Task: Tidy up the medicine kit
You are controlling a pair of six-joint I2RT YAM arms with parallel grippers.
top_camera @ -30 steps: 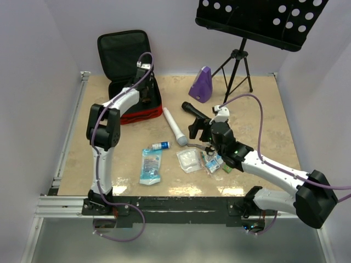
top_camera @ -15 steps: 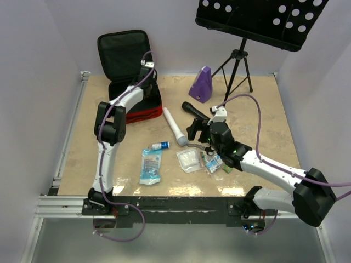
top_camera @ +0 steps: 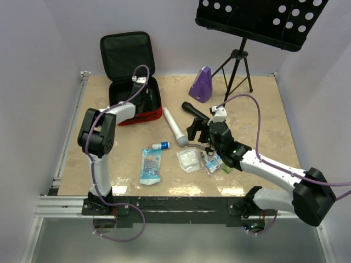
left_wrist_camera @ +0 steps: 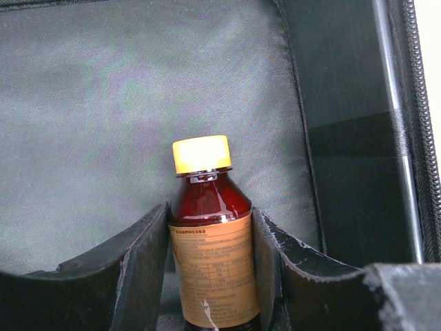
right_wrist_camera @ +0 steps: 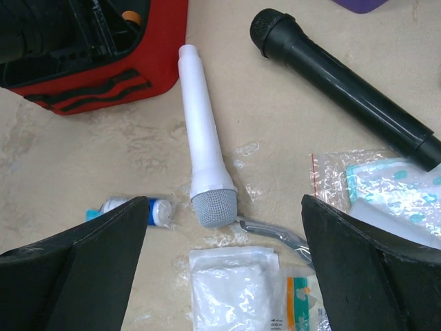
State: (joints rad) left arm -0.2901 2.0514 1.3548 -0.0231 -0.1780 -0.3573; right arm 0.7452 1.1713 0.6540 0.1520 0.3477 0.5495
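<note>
The medicine kit point(top_camera: 143, 115), a red zip case, lies open at the back left with its black lid point(top_camera: 125, 55) raised. My left gripper point(top_camera: 142, 97) reaches into it. In the left wrist view that gripper point(left_wrist_camera: 210, 276) is shut on a brown bottle point(left_wrist_camera: 210, 255) with a yellow cap and a tan label, held over the black lining point(left_wrist_camera: 124, 103). My right gripper point(top_camera: 194, 131) hovers open above the table's middle. In the right wrist view the right gripper point(right_wrist_camera: 224, 205) spans a white microphone point(right_wrist_camera: 202, 145), with nothing held.
A black microphone point(top_camera: 195, 111), a small blue-and-white bottle point(top_camera: 160, 146), a gauze packet point(top_camera: 189, 160), a blue pouch point(top_camera: 149, 166) and further packets point(top_camera: 214, 163) lie on the table. A purple metronome point(top_camera: 201, 85) and a music stand point(top_camera: 258, 22) stand behind.
The left arm's elbow has swung left and its wrist has come down lower over the open kit. The right arm has not moved.
</note>
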